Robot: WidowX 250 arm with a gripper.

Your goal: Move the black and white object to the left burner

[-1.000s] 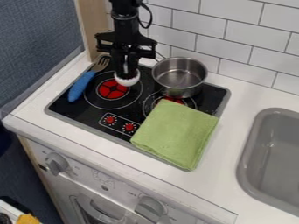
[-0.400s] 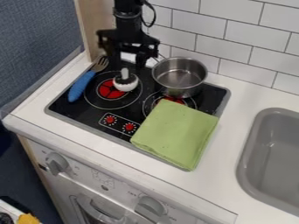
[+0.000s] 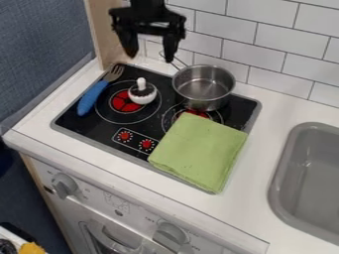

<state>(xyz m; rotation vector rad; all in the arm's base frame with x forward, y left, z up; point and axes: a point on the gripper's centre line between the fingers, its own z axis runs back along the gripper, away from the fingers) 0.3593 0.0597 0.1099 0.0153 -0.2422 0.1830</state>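
My black gripper (image 3: 150, 55) hangs open above the back edge of the stove, its two fingers wide apart with nothing between them. Below it, the black and white object (image 3: 142, 93) stands upright, its white knob pointing up. It rests on the right part of the left burner (image 3: 124, 101), whose red centre shows to its left. Gripper and object are apart.
A blue-handled fork (image 3: 92, 97) lies along the stove's left side. A steel pot (image 3: 203, 87) stands at the back right, and a folded green cloth (image 3: 198, 151) covers the front right. The grey sink (image 3: 285, 163) is at the right, with a tiled wall behind.
The gripper has opened, let go of the black and white object and risen away toward the back wall. The object stays on the burner.
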